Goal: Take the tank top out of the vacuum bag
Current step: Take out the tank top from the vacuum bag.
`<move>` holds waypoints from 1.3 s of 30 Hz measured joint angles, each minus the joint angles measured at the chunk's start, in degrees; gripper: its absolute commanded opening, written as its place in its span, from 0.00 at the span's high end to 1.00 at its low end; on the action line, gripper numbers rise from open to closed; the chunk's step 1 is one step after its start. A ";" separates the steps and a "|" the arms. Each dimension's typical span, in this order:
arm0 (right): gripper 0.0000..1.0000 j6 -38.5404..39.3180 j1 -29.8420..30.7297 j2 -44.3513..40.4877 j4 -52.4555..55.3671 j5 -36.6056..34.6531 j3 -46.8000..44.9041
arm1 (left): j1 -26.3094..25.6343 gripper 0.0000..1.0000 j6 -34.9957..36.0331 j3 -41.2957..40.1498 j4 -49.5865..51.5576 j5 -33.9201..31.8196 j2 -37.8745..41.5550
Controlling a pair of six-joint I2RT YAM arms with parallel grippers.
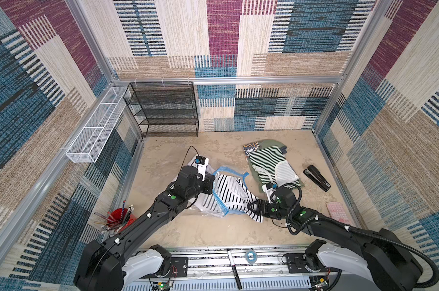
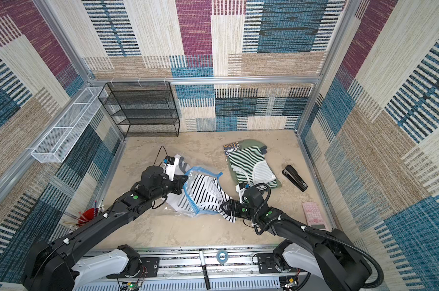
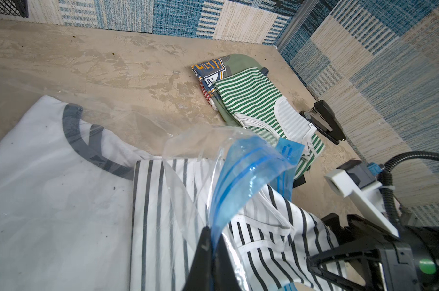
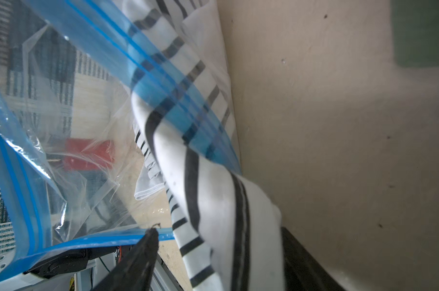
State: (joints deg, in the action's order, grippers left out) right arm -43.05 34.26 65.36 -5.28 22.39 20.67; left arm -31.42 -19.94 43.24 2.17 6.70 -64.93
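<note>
Bag (image 1: 219, 200) lies on counter (image 1: 213, 234), mouth gaping. Left pincer (image 3: 212, 234) is clamped on the bag's blue zip strip. Tank top (image 1: 232, 191) is half out of the bag, end trailing past the strip. Right pincer (image 4: 218, 230) jaws stand apart, that end between them.

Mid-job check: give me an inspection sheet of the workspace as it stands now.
Surface: beige tabletop, mottled.
Job's things: vacuum bag open; striped tank top partly out of its mouth.
Clutter: folded clothes, stapler, pink calculator, red pencil cup.
Grippers: left gripper shut on the bag's blue zip strip; right gripper open around the tank top.
Cables: black hose looped at right wrist.
Surroundings: black mesh shelf, white wire basket, patterned walls.
</note>
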 measured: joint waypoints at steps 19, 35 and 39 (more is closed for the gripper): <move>1.00 4.96 0.33 12.09 2.99 1.27 14.12 | 0.07 1.00 -0.98 1.64 1.62 -5.49 -0.98; 1.00 5.33 0.33 6.91 16.79 9.75 26.62 | 1.03 1.00 -0.15 4.11 -1.40 -10.47 -6.43; 0.94 5.38 0.31 7.37 18.80 9.97 26.99 | 1.07 1.00 0.63 4.44 -2.27 -9.18 -6.32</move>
State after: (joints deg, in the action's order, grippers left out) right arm -37.67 34.57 72.73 13.52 32.36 47.66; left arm -30.35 -19.31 47.68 -0.10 -2.48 -71.24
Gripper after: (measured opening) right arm 0.083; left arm 0.051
